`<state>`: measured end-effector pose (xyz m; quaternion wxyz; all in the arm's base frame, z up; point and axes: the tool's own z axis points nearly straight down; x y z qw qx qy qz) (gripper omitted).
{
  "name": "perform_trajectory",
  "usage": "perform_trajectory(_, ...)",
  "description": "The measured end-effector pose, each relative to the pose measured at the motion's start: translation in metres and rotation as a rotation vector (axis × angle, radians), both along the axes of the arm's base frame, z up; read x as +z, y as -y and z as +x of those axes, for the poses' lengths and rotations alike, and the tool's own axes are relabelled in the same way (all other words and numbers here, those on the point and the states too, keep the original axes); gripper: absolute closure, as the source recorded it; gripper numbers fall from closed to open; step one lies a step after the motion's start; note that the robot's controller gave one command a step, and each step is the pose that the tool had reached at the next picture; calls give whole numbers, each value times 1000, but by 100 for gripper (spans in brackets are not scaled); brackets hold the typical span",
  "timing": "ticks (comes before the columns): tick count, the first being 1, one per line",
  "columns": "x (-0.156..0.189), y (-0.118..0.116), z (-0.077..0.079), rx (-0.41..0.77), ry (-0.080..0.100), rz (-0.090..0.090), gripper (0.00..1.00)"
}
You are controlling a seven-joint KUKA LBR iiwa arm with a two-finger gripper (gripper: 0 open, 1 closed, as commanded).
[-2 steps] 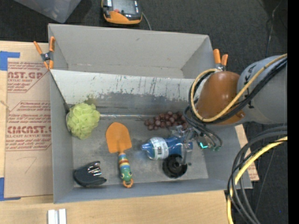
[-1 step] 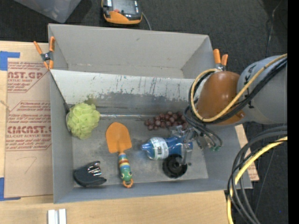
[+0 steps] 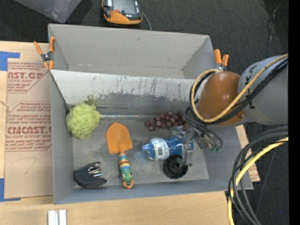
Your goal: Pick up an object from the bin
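Note:
My gripper [image 3: 191, 143] is low in the bin's right part, just below the arm's orange cover. It sits at the right end of a blue and white bottle-like toy [image 3: 161, 148] that lies on its side. A black round piece [image 3: 175, 167] rests just below the gripper, near the bin's front wall. A bunch of dark purple grapes [image 3: 165, 121] lies just up and left of the gripper, by the back slope. Whether anything is gripped cannot be made out.
An orange toy shovel with a striped handle [image 3: 120, 146] lies in the middle. A yellow-green mesh sponge [image 3: 83, 120] sits at the left, and a black clip-like object [image 3: 89, 175] in the front left corner. The arm and its cables hang over the right rim.

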<state>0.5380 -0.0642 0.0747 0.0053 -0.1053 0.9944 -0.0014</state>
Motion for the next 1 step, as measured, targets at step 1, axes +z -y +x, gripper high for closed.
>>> perform_trajectory(1,22,-46,6,218,3,-1,100)
